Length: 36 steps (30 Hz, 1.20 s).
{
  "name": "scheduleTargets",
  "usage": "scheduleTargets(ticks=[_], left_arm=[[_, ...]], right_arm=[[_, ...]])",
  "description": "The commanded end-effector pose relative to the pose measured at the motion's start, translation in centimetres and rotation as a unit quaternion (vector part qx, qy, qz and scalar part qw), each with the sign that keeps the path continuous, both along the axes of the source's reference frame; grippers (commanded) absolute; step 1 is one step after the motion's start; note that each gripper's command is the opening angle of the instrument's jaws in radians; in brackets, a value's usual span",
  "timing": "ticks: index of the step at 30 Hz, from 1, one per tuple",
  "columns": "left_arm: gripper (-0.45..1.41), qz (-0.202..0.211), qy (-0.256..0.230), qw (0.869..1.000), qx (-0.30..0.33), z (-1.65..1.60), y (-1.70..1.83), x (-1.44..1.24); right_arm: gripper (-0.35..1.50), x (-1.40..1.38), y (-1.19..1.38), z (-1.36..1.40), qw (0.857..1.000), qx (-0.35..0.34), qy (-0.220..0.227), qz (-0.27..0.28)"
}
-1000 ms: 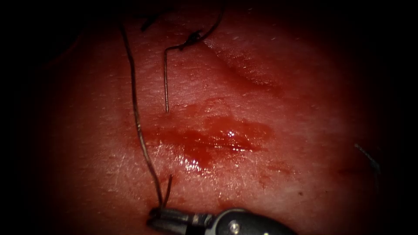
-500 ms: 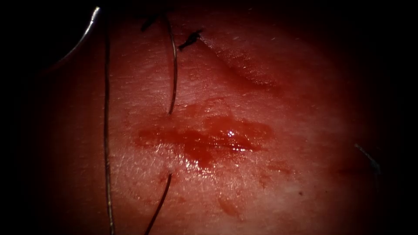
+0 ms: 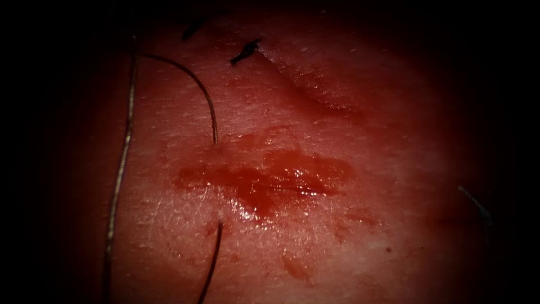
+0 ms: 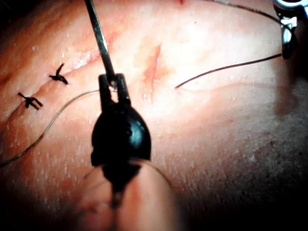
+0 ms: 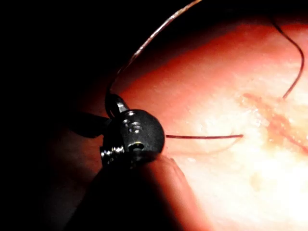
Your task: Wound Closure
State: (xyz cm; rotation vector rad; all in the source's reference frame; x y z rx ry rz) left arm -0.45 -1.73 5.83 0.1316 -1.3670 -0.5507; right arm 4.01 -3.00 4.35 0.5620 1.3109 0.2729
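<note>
Finding: the right tool [image 5: 113,105] has left its post just below the cut [image 3: 264,183], where it stood a second ago. Its jaws are open, with the thread [image 3: 118,169] running past them. The long strand now lies further left of the cut, and the strand entering above the cut has swung clear of the knot [image 3: 244,52]. The left tool [image 4: 113,83] is clenched on a dark straight rod, judged to be the needle [image 4: 98,33], clear of the tissue [image 3: 365,225]. Where along its curve cannot be told. Assessment: slack remains and the cut is unclosed.
</note>
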Motion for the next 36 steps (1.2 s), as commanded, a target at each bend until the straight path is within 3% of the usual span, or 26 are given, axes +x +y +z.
scheduleTargets(ticks=[1,4,9,18,31,33,34,36], left_arm=[[-0.45,0.000,0.001,1.000,0.000,0.05,0.01,-0.02],[-0.45,-0.002,0.005,1.000,0.001,0.05,0.03,0.04],[-0.45,-0.014,0.019,1.000,0.008,0.09,0.08,0.36],[-0.45,-0.042,0.024,0.999,0.017,0.02,0.13,0.68],[-0.45,-0.050,0.023,0.998,0.018,0.06,0.10,0.55],[-0.45,-0.050,0.022,0.998,0.018,0.06,0.09,0.53],[-0.45,-0.050,0.022,0.998,0.018,0.06,0.09,0.53],[-0.45,-0.049,0.021,0.998,0.018,0.06,0.09,0.52]], right_arm=[[1.33,0.00,0.18,0.16,0.999,-0.028,-0.009,0.014],[1.47,-0.07,0.29,0.27,0.996,-0.078,-0.025,0.028],[1.47,-0.27,0.48,0.58,0.986,-0.160,-0.039,0.033],[1.45,-0.51,0.70,0.84,0.977,-0.189,-0.076,0.055],[1.40,-0.33,0.70,1.36,0.963,-0.229,-0.109,0.090],[1.21,-0.33,0.68,1.41,0.960,-0.244,-0.108,0.091],[1.21,-0.33,0.68,1.41,0.960,-0.244,-0.108,0.091],[0.73,-0.35,0.61,1.46,0.952,-0.262,-0.123,0.095]])
